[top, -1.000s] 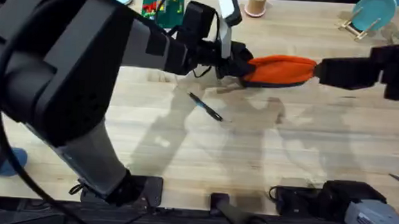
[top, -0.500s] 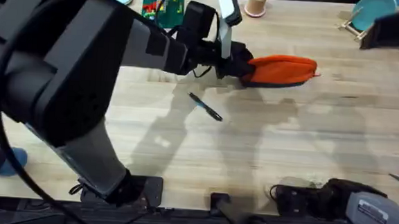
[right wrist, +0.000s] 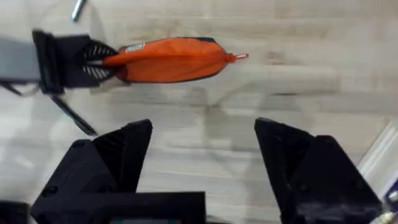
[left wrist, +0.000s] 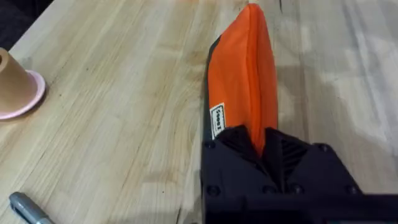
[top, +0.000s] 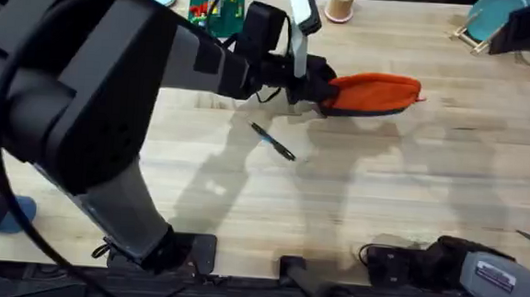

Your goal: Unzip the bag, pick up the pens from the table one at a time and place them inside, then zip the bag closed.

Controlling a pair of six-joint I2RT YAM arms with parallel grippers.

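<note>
I have the left gripper (top: 317,85) clamped on the near end of the bag (top: 372,93), which is held up above the table (top: 382,192), toward two o'clock from the table's middle in the overhead view. From the left wrist camera I see the orange fabric (left wrist: 245,74) pinched between my two black fingers (left wrist: 233,146), a small white label on its side just beside them. The pull tab (right wrist: 239,57) sticks out at the bag's far end, at three o'clock from the bag overhead. One pen (top: 273,142) lies loose on the wood at about seven o'clock from the bag, apart from it. My right gripper (right wrist: 202,155) hangs above the table with its fingers spread wide and nothing between them, well away from the bag. A tan cup (left wrist: 15,87) stands near the bag.
</note>
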